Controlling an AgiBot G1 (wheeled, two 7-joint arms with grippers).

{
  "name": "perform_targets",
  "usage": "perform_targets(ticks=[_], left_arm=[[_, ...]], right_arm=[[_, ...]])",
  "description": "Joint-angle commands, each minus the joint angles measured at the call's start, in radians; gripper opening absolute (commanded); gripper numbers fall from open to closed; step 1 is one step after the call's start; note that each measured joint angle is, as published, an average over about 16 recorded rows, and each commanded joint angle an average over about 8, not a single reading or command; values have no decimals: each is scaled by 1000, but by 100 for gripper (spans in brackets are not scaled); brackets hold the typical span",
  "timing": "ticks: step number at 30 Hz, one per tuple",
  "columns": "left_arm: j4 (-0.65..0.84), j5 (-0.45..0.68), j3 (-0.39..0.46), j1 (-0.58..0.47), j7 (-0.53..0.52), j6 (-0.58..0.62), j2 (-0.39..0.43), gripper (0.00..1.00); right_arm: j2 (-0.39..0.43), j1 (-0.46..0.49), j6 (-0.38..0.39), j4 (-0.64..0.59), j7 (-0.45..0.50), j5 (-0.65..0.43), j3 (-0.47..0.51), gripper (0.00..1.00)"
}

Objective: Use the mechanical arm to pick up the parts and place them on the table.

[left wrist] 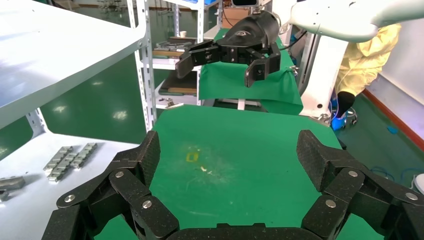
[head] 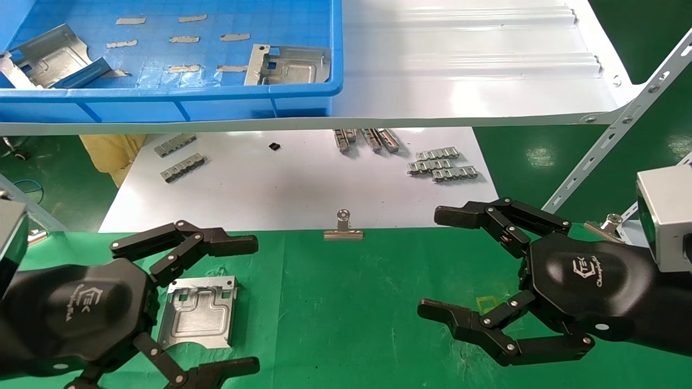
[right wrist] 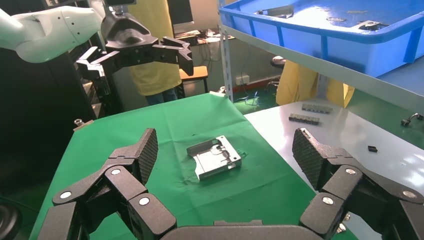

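From the head view, our left gripper (head: 216,308) hangs wide open, empty, over one part (head: 199,312) lying on the table (head: 346,313); two parts (head: 286,65) wait at twelve o'clock. From the right wrist view, our right gripper (right wrist: 225,165) idles open. Next, we judge, reach to the bin.

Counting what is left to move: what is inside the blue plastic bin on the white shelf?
Inside the blue plastic bin, two stamped silver metal plates show: one near its right wall, another at the left. Its front wall hides the nearest floor.

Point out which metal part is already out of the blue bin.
The part lying flat on the green table beside the open left hand; the other two remain in the blue bin.
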Motion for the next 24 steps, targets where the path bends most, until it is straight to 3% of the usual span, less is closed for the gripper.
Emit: perform_targets(ticks=[1,24], left_arm=[[5,1,3,-3,2,0,1,100],[22,7,12,-12,9,2,4,100]], right_arm=[[0,0,0,0,0,0,0,100],[0,0,0,0,0,0,0,100]])
